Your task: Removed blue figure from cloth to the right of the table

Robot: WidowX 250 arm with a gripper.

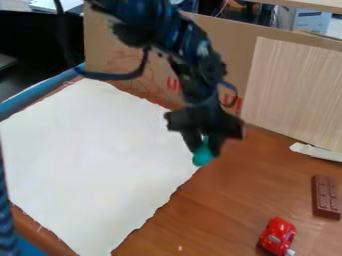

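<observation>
One claw (204,148) is clamped on one blue-green figure (202,157), smooth and round at the bottom. The figure is by the right edge of one big white cloth (100,150), which is flat and has frayed, wavy sides. The brown wood tabletop (214,215) is shiny. To the right are one shiny red toy car (277,234) and one brown chocolate bar (326,196) with bumpy squares. Behind stand one cardboard wall (107,35) and one pale board (294,85) with thin stripes.
</observation>
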